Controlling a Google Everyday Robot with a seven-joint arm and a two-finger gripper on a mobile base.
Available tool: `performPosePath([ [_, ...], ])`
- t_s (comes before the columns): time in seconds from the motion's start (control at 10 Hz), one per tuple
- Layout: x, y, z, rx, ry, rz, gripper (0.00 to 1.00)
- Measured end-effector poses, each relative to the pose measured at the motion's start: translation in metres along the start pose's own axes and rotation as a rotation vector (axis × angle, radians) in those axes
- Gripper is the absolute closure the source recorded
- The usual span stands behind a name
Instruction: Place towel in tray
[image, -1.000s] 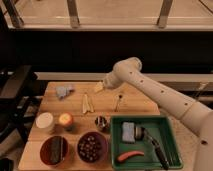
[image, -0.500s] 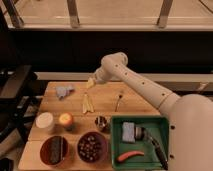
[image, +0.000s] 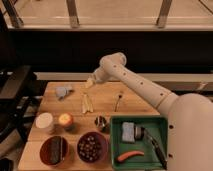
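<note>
Camera view puts the task at its start: the small, lumpy grey-blue cloth towel (image: 63, 91) lies on the wooden table (image: 105, 102). It is near the gripper (image: 90, 82), on the side away from the large green rectangular plastic tray (image: 145, 119) (well apart from the gripper). The gripper's jaws are spread and empty. Grasping, carrying and releasing all remain. The robot's pale body hides the tray's outer edge, and whether the gripper touches the table is unclear.

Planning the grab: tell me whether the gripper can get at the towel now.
Probably yes. The open gripper is beside the towel, apart from it, and nothing lies between them.
</note>
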Motion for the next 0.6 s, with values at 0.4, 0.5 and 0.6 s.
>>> performPosePath([
  [0.4, 0.036, -0.035, 0.049, 0.068, 0.004, -0.117, 0.38],
  [0.5, 0.038, -0.035, 0.058, 0.083, 0.000, -0.132, 0.38],
  [0.6, 0.041, -0.036, 0.071, 0.103, -0.007, -0.146, 0.38],
])
